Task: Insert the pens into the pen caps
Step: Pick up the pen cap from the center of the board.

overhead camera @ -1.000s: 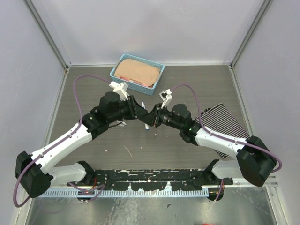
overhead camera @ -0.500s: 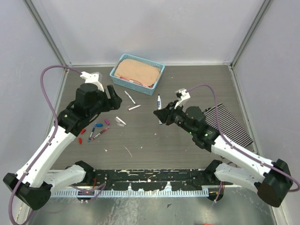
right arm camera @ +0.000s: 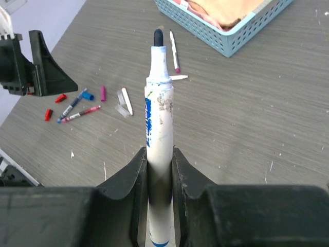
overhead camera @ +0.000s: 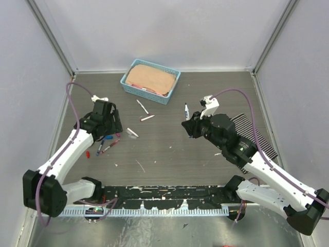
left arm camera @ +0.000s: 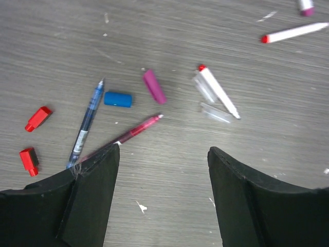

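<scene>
Both arms have drawn apart from mid-table since a second ago. I find the left fingers (left arm camera: 92, 200) spread wide and empty, hovering over the left side of the table (left arm camera: 169, 20). Two red caps (left arm camera: 38, 118), a blue cap (left arm camera: 117, 99), a magenta cap (left arm camera: 153, 86) and several loose pens (left arm camera: 218, 91) lie scattered there. Further right, the right fingers (right arm camera: 131, 180) stay clenched on a white pen (right arm camera: 159, 118) with a dark tip, uncapped, held above the table.
</scene>
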Motion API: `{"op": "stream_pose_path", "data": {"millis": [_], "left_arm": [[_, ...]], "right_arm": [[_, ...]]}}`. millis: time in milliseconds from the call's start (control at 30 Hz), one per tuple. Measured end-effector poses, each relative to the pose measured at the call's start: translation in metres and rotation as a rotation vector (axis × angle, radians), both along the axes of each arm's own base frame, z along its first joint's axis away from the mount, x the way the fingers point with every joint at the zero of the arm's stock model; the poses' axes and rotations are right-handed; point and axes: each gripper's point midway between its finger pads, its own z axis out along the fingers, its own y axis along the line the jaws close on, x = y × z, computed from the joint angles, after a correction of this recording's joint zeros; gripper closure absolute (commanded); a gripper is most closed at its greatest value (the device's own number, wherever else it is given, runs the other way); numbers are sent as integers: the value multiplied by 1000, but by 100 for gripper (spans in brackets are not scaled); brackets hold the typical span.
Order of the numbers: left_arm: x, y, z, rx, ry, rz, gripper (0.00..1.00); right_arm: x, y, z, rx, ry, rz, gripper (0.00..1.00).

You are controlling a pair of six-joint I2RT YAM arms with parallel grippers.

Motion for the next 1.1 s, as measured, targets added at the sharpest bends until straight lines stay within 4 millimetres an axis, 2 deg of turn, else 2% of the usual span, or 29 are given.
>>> {"op": "stream_pose_path", "data": {"millis": [167,467,767,1100], "left_arm": [[4,21,-35,-4,93,69,29],[16,39,-81,-24,224,103,34],[19,48,-98,-27,268,124,37],[19,52,-101,-17,277,129,41]], "right_arm": [[-11,-6,-11,-18,49,8,98],[-20,-12,-26,-49,96,13,97],[-19,-9,-34,-66,119,22,97],[-19,-4,-41,-81,143,38,97]]}}
